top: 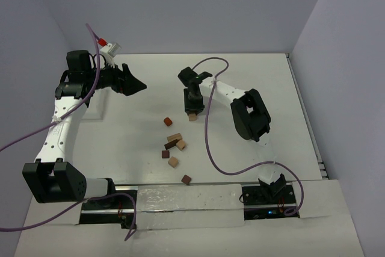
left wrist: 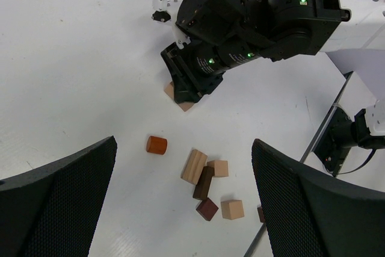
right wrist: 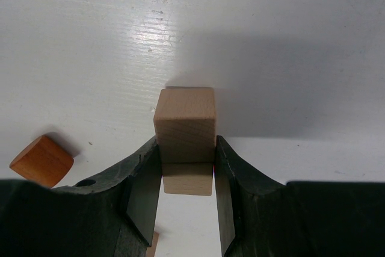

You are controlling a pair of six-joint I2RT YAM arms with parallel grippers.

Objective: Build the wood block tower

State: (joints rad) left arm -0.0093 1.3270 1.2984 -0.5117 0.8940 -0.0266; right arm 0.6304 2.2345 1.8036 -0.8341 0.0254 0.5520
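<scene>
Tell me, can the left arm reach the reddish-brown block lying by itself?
Probably yes. The left gripper is open, and the reddish-brown block sits alone on bare table with nothing over it. The right gripper, shut on a tan cube nearby, might crowd it.

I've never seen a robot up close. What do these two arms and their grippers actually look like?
The left arm and right arm are white tubes linked by chunky black joints. A thin purple cable trails along each. The left gripper and right gripper are black, two-fingered; the left's fingers look finely meshed. Small green lights glow on the right arm.
</scene>
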